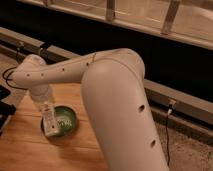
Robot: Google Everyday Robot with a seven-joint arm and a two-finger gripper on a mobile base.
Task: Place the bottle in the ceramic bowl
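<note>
Gripper (44,102) hangs over the wooden worktop's (30,150) left half, clamped on the small slim white plastic bottle (49,121), held upright. The bottle's lower end overlaps the left rim of the shallow round green glazed ceramic bowl (64,121).

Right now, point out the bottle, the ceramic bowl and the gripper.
bottle (49,120), camera view, on its pale label.
ceramic bowl (69,120), camera view, on the green inside right of the bottle.
gripper (44,102), camera view, at the bottle's top, beneath the wrist.
</note>
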